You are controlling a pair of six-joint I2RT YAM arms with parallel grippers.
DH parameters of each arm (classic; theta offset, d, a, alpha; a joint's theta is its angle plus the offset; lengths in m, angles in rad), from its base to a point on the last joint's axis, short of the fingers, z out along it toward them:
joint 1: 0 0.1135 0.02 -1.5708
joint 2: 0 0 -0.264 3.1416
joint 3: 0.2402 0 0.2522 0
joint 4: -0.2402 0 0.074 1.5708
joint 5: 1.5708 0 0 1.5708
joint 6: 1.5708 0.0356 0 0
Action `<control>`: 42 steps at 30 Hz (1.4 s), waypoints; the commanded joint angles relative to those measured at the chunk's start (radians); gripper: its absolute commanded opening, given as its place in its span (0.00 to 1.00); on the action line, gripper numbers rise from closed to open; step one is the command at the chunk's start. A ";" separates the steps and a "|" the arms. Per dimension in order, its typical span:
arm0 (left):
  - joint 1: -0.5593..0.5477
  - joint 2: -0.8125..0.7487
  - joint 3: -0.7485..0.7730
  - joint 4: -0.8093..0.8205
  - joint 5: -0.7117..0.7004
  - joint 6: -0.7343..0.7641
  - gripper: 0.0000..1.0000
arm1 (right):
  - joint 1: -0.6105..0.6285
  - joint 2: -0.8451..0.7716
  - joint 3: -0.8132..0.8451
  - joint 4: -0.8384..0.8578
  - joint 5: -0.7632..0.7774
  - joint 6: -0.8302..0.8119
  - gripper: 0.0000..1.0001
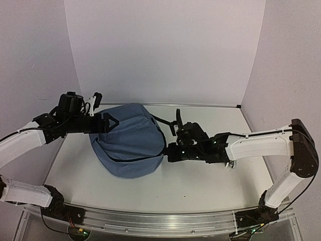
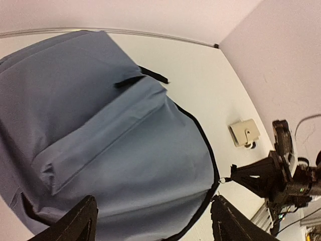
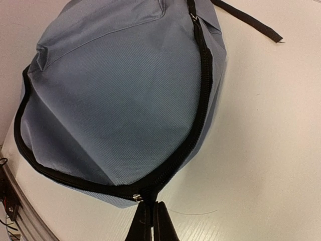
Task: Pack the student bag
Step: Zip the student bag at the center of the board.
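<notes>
Table (image 1: 200, 186): white, walled at the back and sides.

Student bag (image 1: 128, 140): slate-blue fabric backpack lying flat on the table's left half, between the two arms. It is bulged and rounded, with a front pocket (image 2: 100, 140) raised as a fold. A black zipper (image 3: 200, 90) runs closed around its curved edge. A black strap (image 3: 246, 20) trails onto the table at the far side.

Left gripper (image 1: 111, 122): over the bag's left edge, jaws spread wide, nothing held.

Right gripper (image 3: 150, 208): at the bag's right edge, fingers pressed together on the metal zipper pull (image 3: 136, 197).

Small beige square item (image 2: 245, 133): on the table, apart from the bag.
</notes>
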 commanded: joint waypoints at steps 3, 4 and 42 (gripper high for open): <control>-0.266 0.136 0.021 0.100 -0.042 0.245 0.76 | -0.028 -0.072 -0.018 0.082 -0.080 -0.007 0.00; -0.306 0.170 0.029 0.114 -0.054 0.269 0.76 | -0.032 -0.075 -0.022 0.088 -0.085 -0.003 0.00; -0.749 0.481 0.165 0.145 -0.412 0.339 0.00 | -0.286 0.007 0.037 0.118 -0.008 -0.020 0.00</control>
